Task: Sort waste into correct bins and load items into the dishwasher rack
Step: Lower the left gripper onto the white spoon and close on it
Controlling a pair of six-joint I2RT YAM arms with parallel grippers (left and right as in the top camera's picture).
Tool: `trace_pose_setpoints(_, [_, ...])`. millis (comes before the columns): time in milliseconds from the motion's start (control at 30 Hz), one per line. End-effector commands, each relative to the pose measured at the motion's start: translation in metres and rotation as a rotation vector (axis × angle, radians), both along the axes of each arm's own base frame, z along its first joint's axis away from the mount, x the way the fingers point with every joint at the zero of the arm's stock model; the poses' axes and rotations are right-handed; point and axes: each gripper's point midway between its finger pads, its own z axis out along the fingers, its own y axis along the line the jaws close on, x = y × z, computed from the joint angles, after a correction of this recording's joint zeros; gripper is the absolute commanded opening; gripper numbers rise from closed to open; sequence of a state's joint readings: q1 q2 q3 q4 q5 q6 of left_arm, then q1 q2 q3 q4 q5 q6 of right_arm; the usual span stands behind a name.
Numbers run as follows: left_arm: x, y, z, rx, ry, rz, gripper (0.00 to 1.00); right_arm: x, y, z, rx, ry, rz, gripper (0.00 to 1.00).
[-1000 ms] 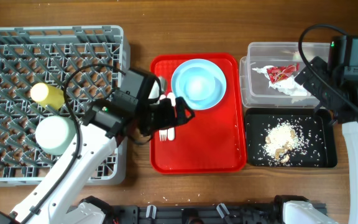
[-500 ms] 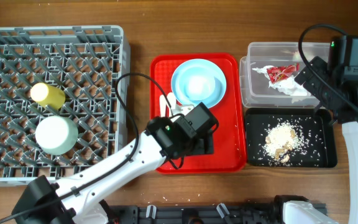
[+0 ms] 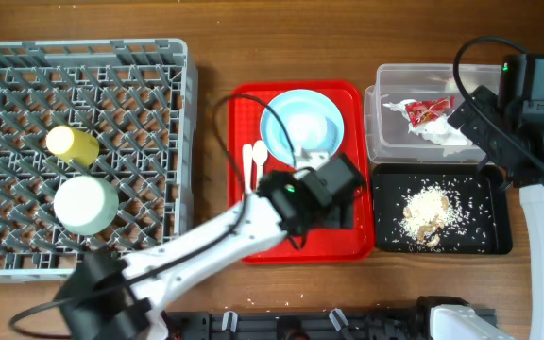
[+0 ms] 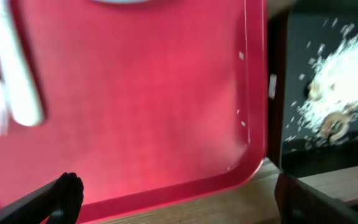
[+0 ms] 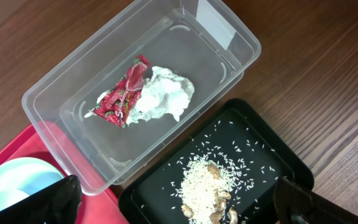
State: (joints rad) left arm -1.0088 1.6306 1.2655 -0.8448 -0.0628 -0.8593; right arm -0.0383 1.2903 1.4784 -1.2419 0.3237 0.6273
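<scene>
Our left gripper (image 4: 179, 200) has slid right across the red tray (image 4: 135, 124). The one fork (image 3: 246, 161) and one spoon (image 3: 260, 159) now lie to its left. Its fingers are wide apart and hold nothing. Our right gripper (image 5: 176, 205) is spread apart too, above one napkin (image 5: 163, 98) and one wrapper (image 5: 122, 94) in the clear tub (image 5: 229, 37).

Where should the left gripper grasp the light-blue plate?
The light-blue plate lies flat on the red tray, so probably its near rim, from above: only the rim offers an edge, and the far side sits close to the tray wall.
</scene>
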Motion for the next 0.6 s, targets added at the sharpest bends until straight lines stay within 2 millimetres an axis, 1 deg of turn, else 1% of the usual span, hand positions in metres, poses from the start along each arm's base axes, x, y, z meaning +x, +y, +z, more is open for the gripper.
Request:
trace_pose_setpoints(0, [-0.013,-0.022,-0.013,0.004,0.003,-0.025,1.0,0.0,-0.005,0.001,-0.022,0.001,-0.017,1.0])
trace_pose_setpoints(33, [-0.017,-0.025,-0.014,0.003,0.002,-0.036,1.0,0.0,-0.005,0.002,-0.022,0.0,-0.017,1.0])
trace_pose_setpoints(100, [-0.021,-0.022,-0.015,0.028,-0.007,-0.044,1.0,0.0,-0.005,0.002,-0.022,0.001,-0.017,1.0])
trace_pose_setpoints(167, [-0.017,-0.013,-0.016,0.073,-0.031,-0.031,1.0,0.0,-0.005,0.002,-0.022,0.001,-0.017,1.0])
trace_pose_setpoints(233, [-0.012,-0.01,-0.015,0.089,-0.058,-0.019,1.0,0.0,-0.005,0.002,-0.022,0.0,-0.017,1.0])
trace_pose_setpoints(300, [-0.01,-0.014,-0.014,0.068,-0.069,-0.012,1.0,0.0,-0.005,0.001,-0.022,0.001,-0.017,1.0])
trace_pose_setpoints(400, [-0.01,-0.017,-0.013,0.037,-0.048,0.061,1.0,0.0,-0.005,0.002,-0.022,0.0,-0.017,1.0])
trace_pose_setpoints(567, [-0.015,-0.017,-0.015,0.036,-0.021,0.05,1.0,0.0,-0.005,0.002,-0.022,0.001,-0.017,1.0])
